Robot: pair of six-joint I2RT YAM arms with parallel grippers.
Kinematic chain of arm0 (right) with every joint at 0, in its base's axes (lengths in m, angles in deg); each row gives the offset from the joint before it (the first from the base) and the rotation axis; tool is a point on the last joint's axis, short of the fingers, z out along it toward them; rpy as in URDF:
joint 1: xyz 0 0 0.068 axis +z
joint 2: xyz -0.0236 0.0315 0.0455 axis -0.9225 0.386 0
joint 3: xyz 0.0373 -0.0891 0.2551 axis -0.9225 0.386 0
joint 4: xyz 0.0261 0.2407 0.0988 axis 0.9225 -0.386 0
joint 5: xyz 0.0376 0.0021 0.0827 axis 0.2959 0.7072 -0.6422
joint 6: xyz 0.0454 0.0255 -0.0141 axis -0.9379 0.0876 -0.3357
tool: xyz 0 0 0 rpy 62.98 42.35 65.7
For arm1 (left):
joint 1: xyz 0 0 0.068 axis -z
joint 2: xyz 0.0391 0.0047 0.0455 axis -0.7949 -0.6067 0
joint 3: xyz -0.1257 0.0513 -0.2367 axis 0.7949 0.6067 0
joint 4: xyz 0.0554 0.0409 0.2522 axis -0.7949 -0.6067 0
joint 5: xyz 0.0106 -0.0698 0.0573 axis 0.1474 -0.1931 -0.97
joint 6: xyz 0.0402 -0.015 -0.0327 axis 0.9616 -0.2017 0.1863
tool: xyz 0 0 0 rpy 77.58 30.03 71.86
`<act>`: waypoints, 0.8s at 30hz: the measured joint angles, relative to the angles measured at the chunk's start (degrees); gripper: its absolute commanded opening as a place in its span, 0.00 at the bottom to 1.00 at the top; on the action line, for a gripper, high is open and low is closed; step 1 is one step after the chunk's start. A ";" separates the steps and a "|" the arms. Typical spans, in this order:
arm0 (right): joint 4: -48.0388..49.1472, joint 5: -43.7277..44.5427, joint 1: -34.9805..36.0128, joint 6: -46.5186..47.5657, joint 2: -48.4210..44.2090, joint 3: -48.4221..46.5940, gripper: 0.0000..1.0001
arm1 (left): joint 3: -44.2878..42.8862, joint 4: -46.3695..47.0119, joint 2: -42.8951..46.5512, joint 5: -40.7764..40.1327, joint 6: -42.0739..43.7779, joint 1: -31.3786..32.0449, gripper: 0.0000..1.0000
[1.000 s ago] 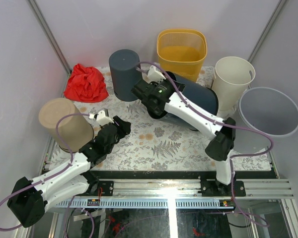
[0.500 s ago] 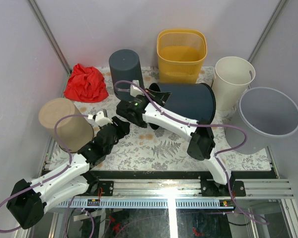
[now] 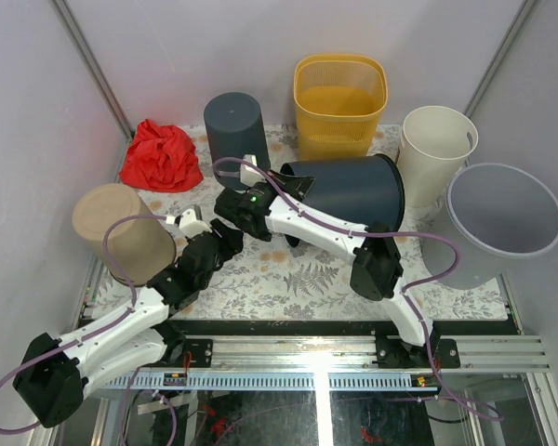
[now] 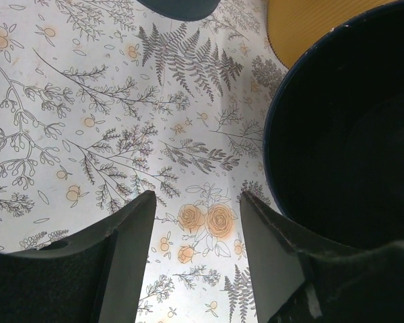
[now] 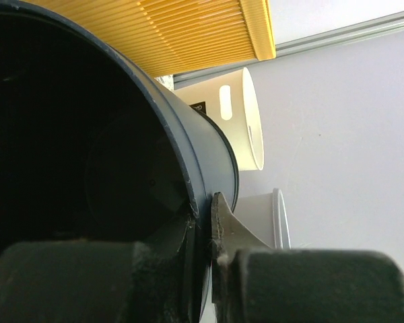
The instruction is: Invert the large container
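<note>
Large container [image 3: 349, 190] swung round in the last second. It now lies on its side mid-mat [image 3: 298, 269], mouth facing 9 o'clock, yellow basket [image 3: 340, 98] at its 12. Right gripper [image 5: 203, 214] is pinching the rim. Left gripper [image 4: 196, 215] is spread, idle at 8 o'clock. Only half-turned; the rim must go down.

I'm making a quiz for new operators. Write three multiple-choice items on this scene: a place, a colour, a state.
1. Where is the red cloth? A) far-left corner B) inside the basket C) under the right arm
2. What colour is the mesh basket? A) green B) yellow C) white
3. How is the large container posed? A) upright B) on its side C) upside down
Answers: 1 A, it lies at the back left; 2 B, its walls are yellow; 3 B, its mouth faces sideways, rim pinched by the right claw.
</note>
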 measured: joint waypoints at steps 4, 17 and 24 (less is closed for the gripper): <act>3.26 -0.59 0.04 2.45 0.00 0.81 0.16 | 0.04 0.00 -0.59 0.00 -0.02 -0.09 0.53; 10.78 -12.31 0.07 3.17 0.00 2.38 0.51 | 0.04 0.02 -1.25 0.02 -0.11 -0.50 0.53; 18.58 -20.50 -1.42 -1.25 -1.53 2.43 0.56 | 0.04 0.02 -1.62 0.07 -0.15 -0.79 0.53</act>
